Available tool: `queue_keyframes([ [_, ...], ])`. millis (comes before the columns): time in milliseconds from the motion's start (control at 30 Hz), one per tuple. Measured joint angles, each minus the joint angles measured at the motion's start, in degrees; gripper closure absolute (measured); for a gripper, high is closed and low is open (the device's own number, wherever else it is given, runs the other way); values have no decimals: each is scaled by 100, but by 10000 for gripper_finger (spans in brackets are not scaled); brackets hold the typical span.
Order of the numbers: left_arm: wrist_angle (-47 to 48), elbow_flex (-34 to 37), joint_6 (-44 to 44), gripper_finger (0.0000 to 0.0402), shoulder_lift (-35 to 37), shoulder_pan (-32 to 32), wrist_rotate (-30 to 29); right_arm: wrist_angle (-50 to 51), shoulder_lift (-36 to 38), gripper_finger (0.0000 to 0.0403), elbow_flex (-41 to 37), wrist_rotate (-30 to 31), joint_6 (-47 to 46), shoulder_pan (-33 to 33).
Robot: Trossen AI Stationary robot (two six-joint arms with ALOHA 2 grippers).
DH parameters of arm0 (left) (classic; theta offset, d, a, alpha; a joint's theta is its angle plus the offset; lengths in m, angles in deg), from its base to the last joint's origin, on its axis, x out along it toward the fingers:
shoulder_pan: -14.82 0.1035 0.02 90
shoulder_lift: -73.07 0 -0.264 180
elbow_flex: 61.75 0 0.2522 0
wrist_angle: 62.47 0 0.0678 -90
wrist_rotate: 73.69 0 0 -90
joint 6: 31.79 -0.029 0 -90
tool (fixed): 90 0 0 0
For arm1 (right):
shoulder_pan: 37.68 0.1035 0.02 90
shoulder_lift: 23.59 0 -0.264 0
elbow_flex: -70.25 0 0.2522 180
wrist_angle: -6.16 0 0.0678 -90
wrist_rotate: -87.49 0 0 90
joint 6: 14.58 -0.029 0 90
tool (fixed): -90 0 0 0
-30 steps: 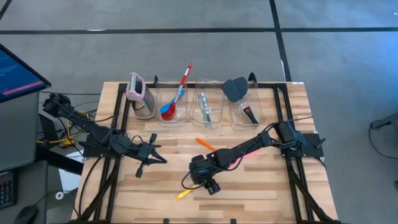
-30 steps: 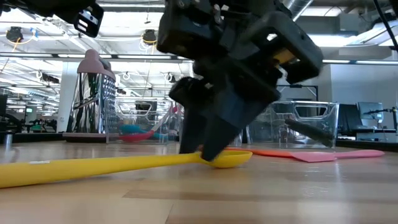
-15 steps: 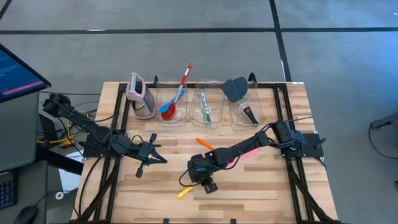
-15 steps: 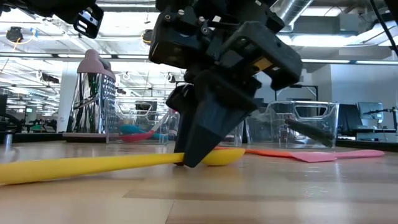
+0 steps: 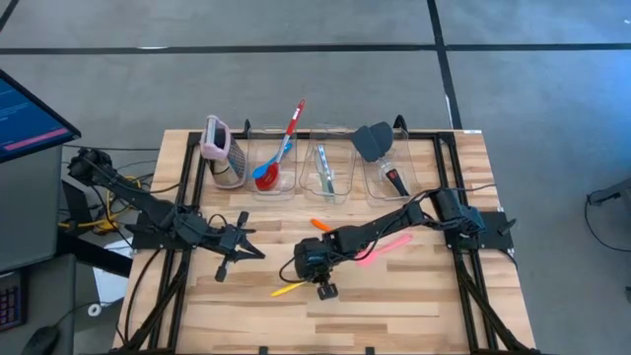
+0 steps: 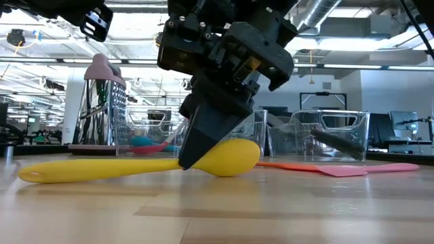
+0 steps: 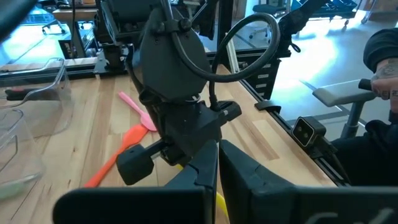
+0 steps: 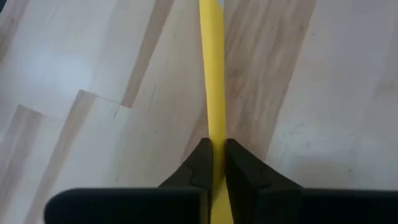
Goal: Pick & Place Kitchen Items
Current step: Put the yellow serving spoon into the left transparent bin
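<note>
A yellow spoon (image 5: 288, 289) lies near the table's middle front, its bowl (image 6: 230, 157) turned on edge. My right gripper (image 5: 320, 287) is shut on the spoon beside the bowl. An orange spatula (image 5: 325, 229) and a pink spatula (image 5: 385, 247) lie flat on the table beside my right arm. My left gripper (image 5: 240, 250) hangs shut with nothing in it over the table's left half. My right gripper pinches the spoon's handle (image 8: 216, 140) between its two fingers (image 8: 202, 167), close to where the handle meets the bowl. The fingers come from above, slanting down, one on each side of the handle. The handle's free end (image 6: 30, 175) rests on the table.
Three clear bins (image 5: 271, 170) (image 5: 325, 174) (image 5: 389, 170) stand in a row at the back, holding utensils. A pink-topped metal grater (image 5: 221, 153) stands left of them. A person's hand (image 7: 380, 84) shows beyond the table's edge.
My right gripper has shut on the yellow spoon's handle while moving toward the table's left and far edges. The spoon has slid with it and rolled about its length, so the bowl now stands on edge.
</note>
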Motion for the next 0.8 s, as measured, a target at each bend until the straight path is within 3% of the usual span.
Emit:
queue_keyframes([
  [533,0,0,2,399,0,0,17,135,26,395,114,-142,314,-22],
  [800,0,0,2,399,0,0,15,431,9,334,112,-167,300,-4],
])
